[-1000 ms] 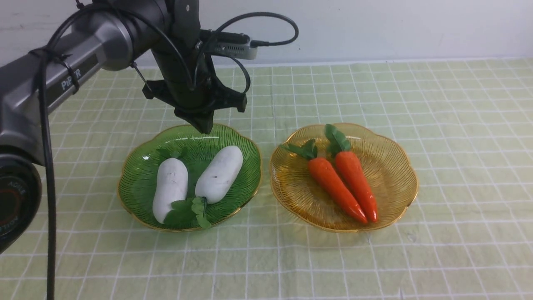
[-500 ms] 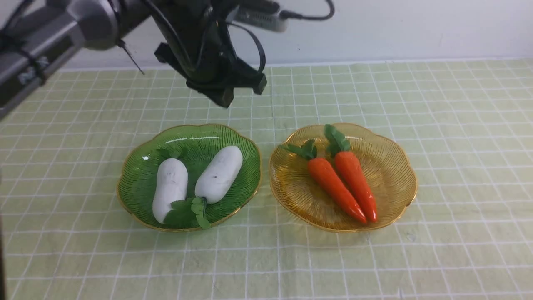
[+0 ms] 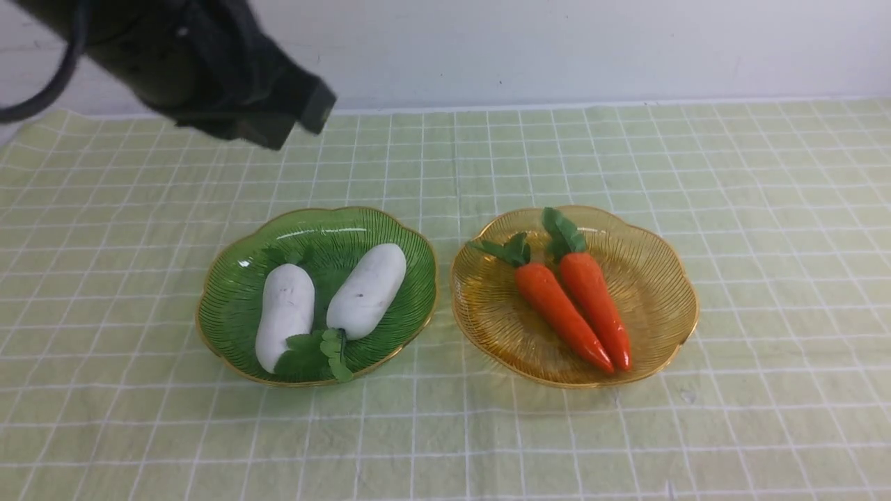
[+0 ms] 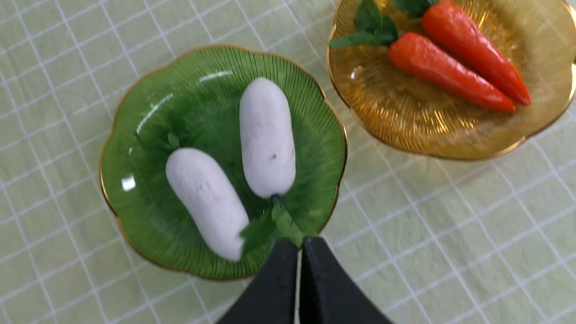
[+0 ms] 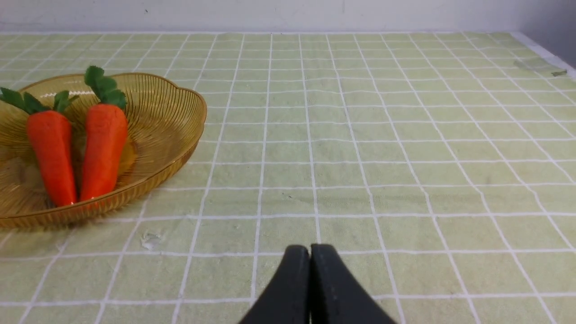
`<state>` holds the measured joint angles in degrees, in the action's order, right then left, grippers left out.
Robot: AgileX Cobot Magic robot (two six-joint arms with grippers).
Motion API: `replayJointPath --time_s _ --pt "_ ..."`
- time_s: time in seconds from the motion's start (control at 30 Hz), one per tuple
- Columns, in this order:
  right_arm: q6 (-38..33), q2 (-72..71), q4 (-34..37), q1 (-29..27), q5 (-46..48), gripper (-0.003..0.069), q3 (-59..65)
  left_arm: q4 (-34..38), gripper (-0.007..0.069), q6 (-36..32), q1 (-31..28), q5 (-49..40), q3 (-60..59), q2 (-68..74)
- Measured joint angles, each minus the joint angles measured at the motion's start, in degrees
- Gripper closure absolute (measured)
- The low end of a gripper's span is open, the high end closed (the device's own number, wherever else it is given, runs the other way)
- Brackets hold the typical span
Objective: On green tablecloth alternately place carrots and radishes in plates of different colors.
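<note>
Both white radishes lie in the green plate, long axes roughly front-to-back, directly under my left tool, which is pinched closed, empty. Carrots sit in the amber plate; right tool closed too, empty, off to their right w/ nothing left to fetch, I'd judge.

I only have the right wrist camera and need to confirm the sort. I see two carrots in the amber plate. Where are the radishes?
Observer: Both radishes lie side by side in the green plate.
Operator: Is the left tool carrying anything?
Observer: No. The left tool is shut and empty.
Operator: Do the two plates touch?
Observer: No. A thin strip of green tablecloth shows between the green plate and the amber plate.
</note>
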<state>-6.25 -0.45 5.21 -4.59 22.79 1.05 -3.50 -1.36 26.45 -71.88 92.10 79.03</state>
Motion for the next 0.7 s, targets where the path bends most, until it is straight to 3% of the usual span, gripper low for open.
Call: replayJointPath --time_s 0.23,0.57,0.7 --pt "0.0 0.0 0.0 0.0 0.0 0.0669 0.0 0.1 0.0632 1.4 0.0 1.9 -21.3 -18.0" --pt "0.0 0.0 0.0 0.0 0.0 0.0669 0.0 0.8 0.0632 1.7 0.0 37.3 -56.4 -44.5" --pt "0.0 0.0 0.0 0.0 0.0 0.0669 0.0 0.6 0.0632 1.7 0.0 43.6 -62.1 -49.3"
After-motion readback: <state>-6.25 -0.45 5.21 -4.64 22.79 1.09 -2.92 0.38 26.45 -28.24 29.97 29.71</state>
